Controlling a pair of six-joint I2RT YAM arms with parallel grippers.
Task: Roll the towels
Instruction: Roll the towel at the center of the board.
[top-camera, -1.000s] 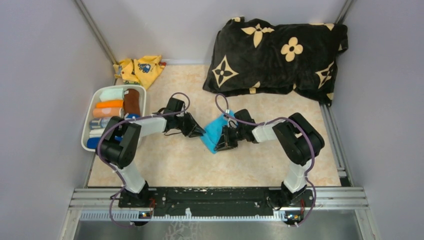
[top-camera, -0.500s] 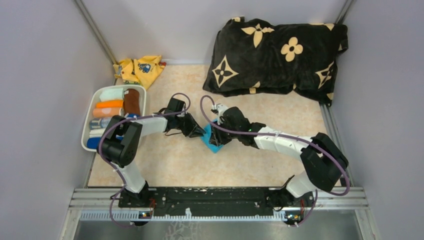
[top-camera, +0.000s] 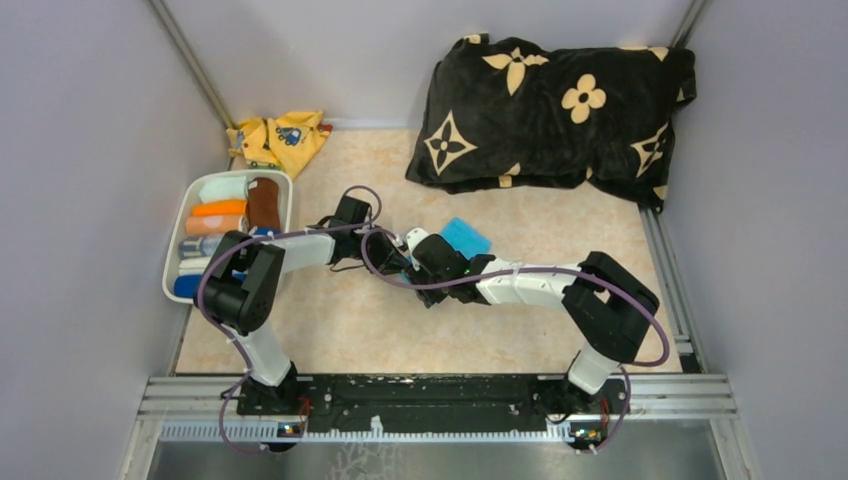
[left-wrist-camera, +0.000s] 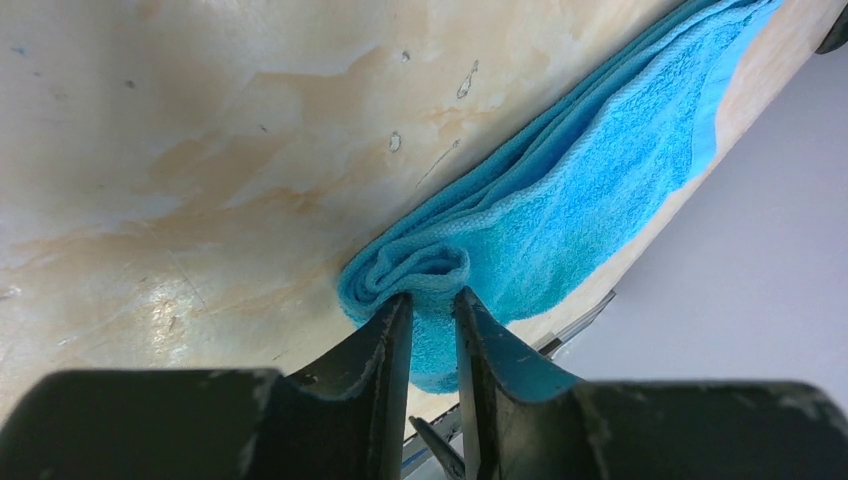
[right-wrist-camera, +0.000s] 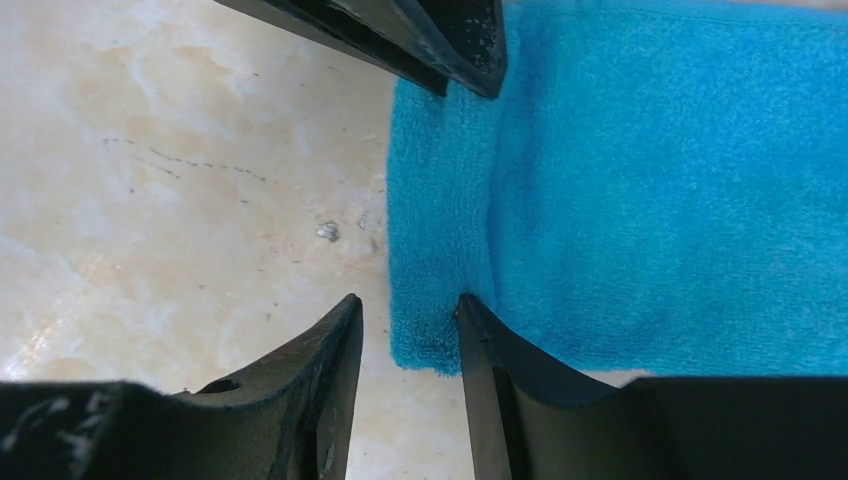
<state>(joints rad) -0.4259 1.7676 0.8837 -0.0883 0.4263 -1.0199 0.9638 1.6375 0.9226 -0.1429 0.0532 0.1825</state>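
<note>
The left fingers (left-wrist-camera: 400, 325) pinch the cyan towel (left-wrist-camera: 600, 170) at its roll; the right fingers (right-wrist-camera: 480, 340) gape, so it may unwind.

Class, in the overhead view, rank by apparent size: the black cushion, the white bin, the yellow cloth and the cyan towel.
1. black cushion
2. white bin
3. yellow cloth
4. cyan towel: smallest as seen, but the right arm hides part of it, so its true rank is unsure.
</note>
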